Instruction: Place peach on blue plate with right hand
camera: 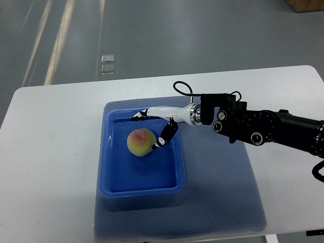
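In the top view, the peach (140,142) already lies inside the blue plate (117,183), which is really a shallow, square-cornered tray; the fruit sits a little above the middle of its floor, nearer the far wall than the near one. The plate rests on a blue mat (223,187) spread over the white table (50,152). So the main part of the job looks done, and what seems left is for the hand to let go fully and draw back. The right hand (158,126) reaches in from the right edge over the plate's far right corner. Its fingers are spread and hold nothing: one finger points left along the far wall, above the peach, while another angles down with its tip at the peach's right side, touching it or just beside it; I cannot tell which. The left arm does not show.
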